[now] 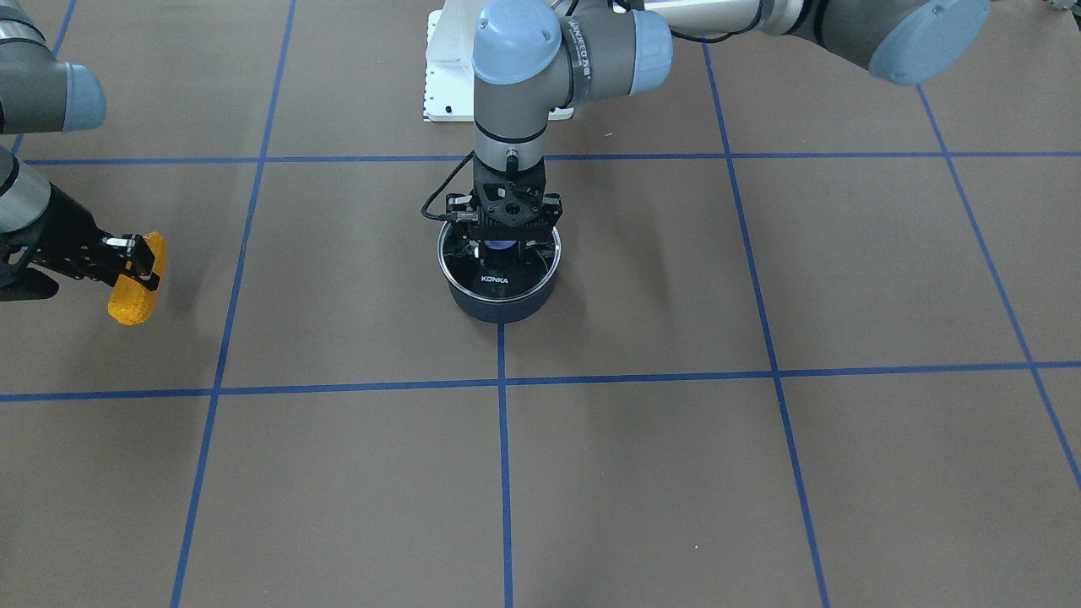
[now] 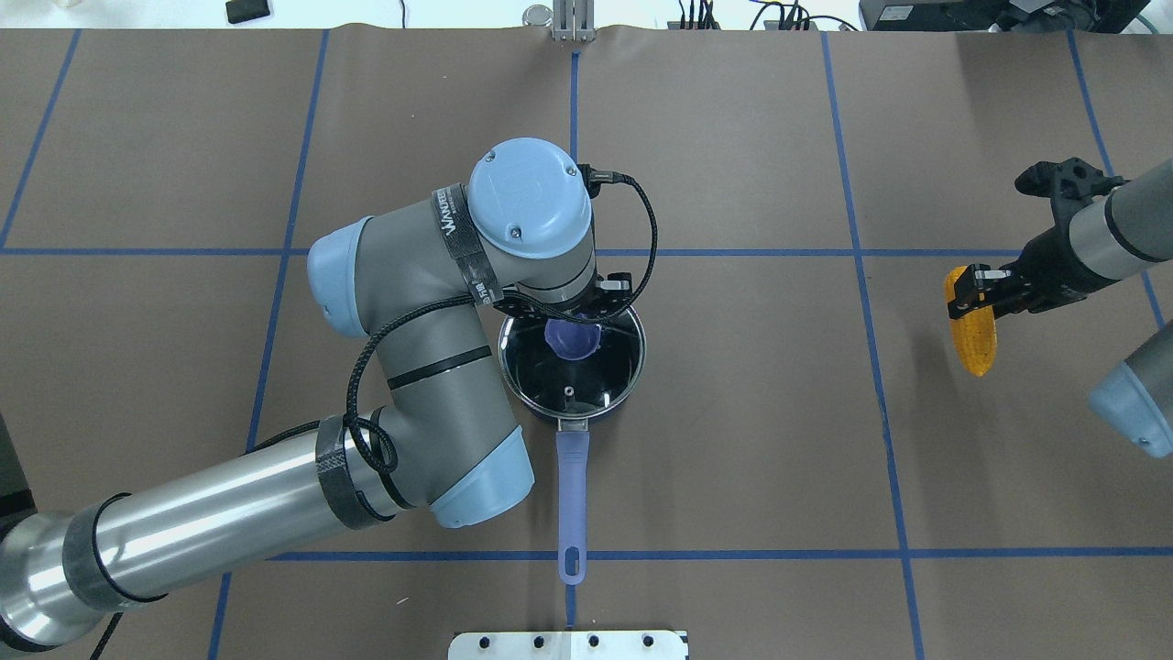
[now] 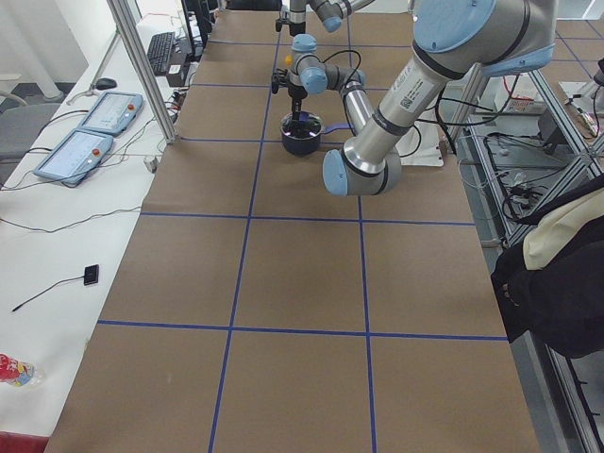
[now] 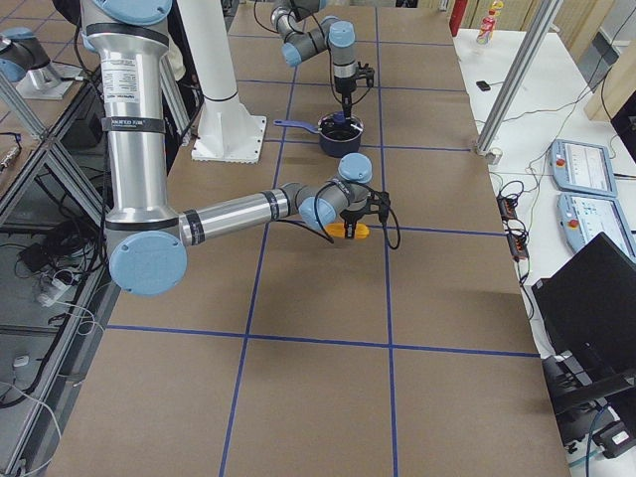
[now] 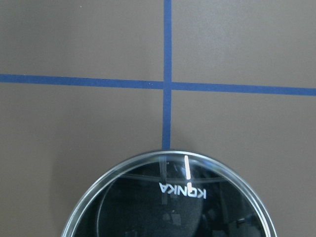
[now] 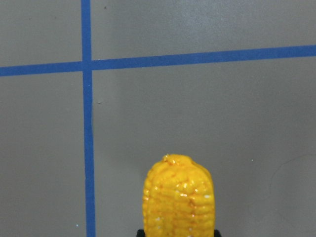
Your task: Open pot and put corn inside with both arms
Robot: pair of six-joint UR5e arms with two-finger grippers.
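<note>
The pot point(image 1: 498, 308) stands at the table's middle, its purple-blue handle point(image 2: 571, 495) pointing toward the robot. The glass lid point(image 1: 500, 283) sits on it and fills the bottom of the left wrist view point(image 5: 168, 207). My left gripper point(image 1: 502, 245) reaches straight down onto the lid, its fingers still part open around the purple knob point(image 2: 573, 339). My right gripper point(image 1: 139, 260) is far off to the robot's right, shut on the corn point(image 1: 133, 291), held a little above the table. The corn also shows in the overhead view point(image 2: 973, 335) and the right wrist view point(image 6: 178, 200).
The brown table point(image 1: 676, 473) is marked with blue tape lines. The white base plate point(image 1: 448, 76) lies behind the pot at the robot's side. A side bench with control tablets point(image 3: 94, 127) runs along the far edge.
</note>
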